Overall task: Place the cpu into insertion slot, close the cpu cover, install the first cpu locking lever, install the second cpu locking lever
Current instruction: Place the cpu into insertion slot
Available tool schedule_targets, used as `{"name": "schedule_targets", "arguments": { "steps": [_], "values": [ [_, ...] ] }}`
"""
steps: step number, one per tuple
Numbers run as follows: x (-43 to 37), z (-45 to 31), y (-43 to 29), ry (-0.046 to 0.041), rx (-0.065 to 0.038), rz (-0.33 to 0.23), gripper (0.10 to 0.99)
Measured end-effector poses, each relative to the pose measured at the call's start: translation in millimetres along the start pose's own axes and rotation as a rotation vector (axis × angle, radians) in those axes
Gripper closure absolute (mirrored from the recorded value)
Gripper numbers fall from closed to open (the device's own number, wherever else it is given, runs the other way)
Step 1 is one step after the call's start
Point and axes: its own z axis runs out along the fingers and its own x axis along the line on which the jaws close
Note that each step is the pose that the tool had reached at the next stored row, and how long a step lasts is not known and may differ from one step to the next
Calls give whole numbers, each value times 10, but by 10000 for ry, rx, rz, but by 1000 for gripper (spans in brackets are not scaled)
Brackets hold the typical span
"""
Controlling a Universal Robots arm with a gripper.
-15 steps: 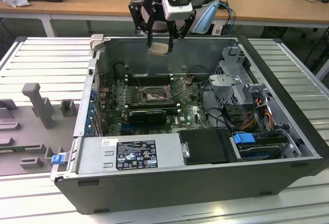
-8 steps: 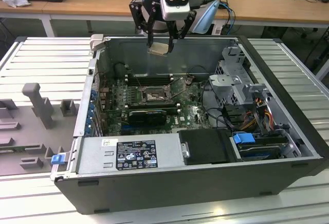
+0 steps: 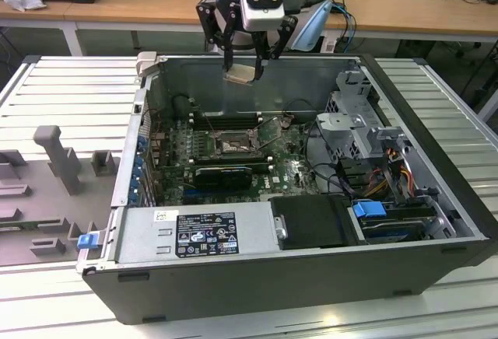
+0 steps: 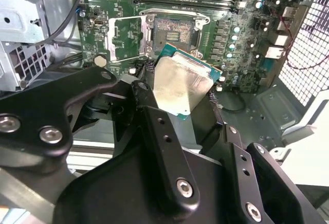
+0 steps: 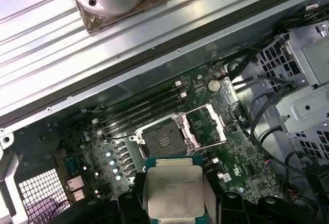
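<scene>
Above open computer case (image 3: 311, 284), chip (image 3: 240, 74) is being gripped by its edges between jaws of gripper (image 3: 243, 67), well apart from socket (image 3: 233, 146) on board (image 3: 292, 169) below. Socket is being shown bare, cover (image 5: 208, 124) folded open beside it. Risk being judged: chip seems slightly tilted; if lowered askew, socket contacts could be bent, or chip could be dropped.

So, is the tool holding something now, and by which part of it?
Yes. The tool holds the cpu, pinched by two opposite side edges, with its flat metal face left uncovered.
</scene>
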Motion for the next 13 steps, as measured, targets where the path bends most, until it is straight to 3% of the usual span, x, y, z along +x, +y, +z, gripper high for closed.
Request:
{"name": "schedule_targets", "arguments": {
  "steps": [13],
  "values": [
    [0, 0, 0, -80, -18, 903, 557]
  ]
}}
